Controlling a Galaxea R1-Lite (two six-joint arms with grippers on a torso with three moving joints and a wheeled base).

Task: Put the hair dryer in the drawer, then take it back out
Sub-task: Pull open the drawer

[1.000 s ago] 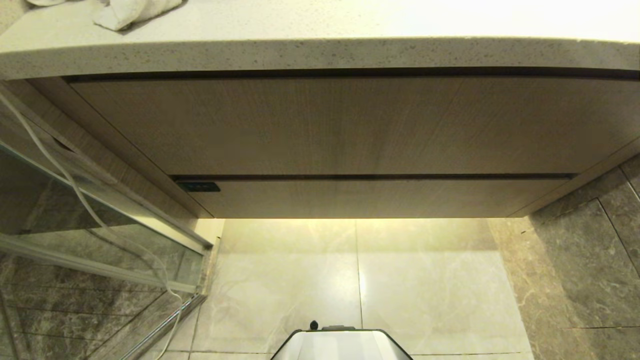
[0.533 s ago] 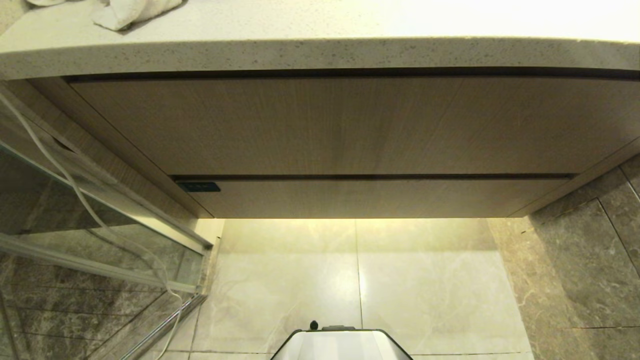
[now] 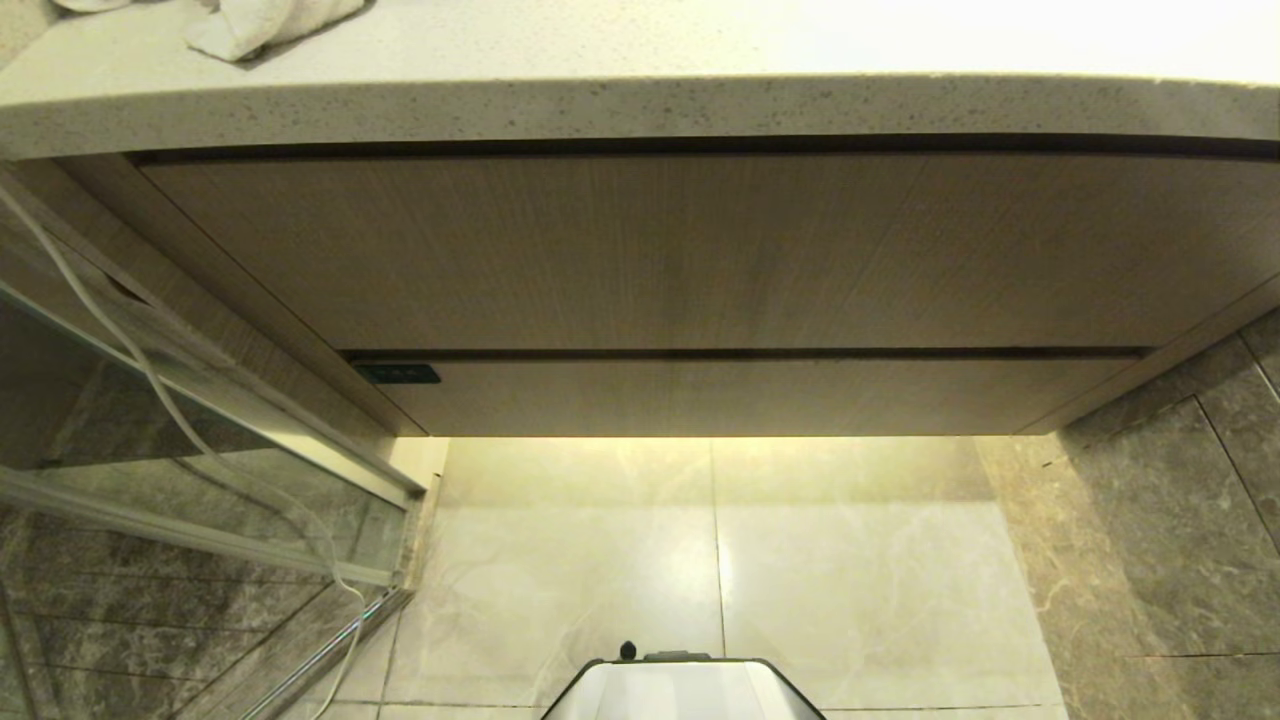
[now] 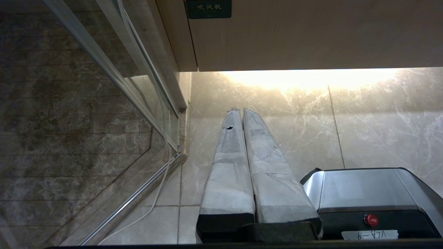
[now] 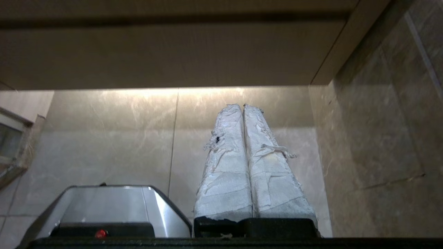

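Observation:
The drawer (image 3: 740,395) is the narrow wood-grain front under the taller panel (image 3: 700,250); it is closed, with a small dark label (image 3: 397,374) at its left end. The hair dryer is out of view. Neither gripper shows in the head view. In the left wrist view my left gripper (image 4: 241,111) hangs low over the floor tiles in front of the drawer (image 4: 311,38), its padded fingers pressed together and empty. In the right wrist view my right gripper (image 5: 242,106) is likewise shut and empty, below the drawer front (image 5: 173,55).
A speckled stone counter (image 3: 640,105) overhangs the cabinet, with a white towel (image 3: 260,25) at its far left. A glass partition (image 3: 150,450) with a white cord (image 3: 150,375) stands on the left. A dark tiled wall (image 3: 1180,500) closes the right. My base (image 3: 680,690) sits on the floor.

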